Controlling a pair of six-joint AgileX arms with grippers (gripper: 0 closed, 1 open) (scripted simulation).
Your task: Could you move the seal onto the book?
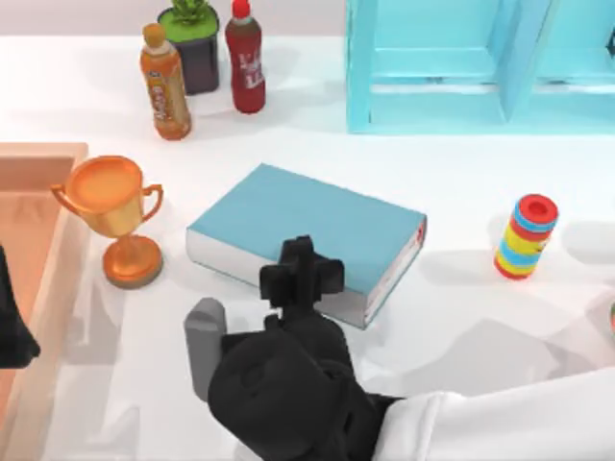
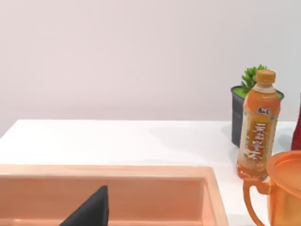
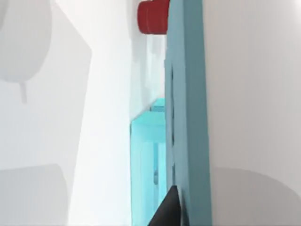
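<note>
The teal-blue book (image 1: 317, 216) is held up above the table's middle, white page edges facing front and right. My right arm reaches in from the lower right, and its black gripper (image 1: 300, 274) grips the book's front edge. The seal is hidden; I cannot tell whether it sits under that gripper. At the far left edge my left gripper (image 1: 12, 331) stays parked over the orange tray (image 1: 38, 279).
An orange-gold trophy (image 1: 115, 216) stands left of the book. At the back are an orange drink bottle (image 1: 165, 84), a potted plant (image 1: 192, 43), a red bottle (image 1: 245, 60) and a light-blue shelf (image 1: 442, 67). A striped cylinder (image 1: 526, 236) stands right. A grey block (image 1: 203, 348) rises beside the right arm.
</note>
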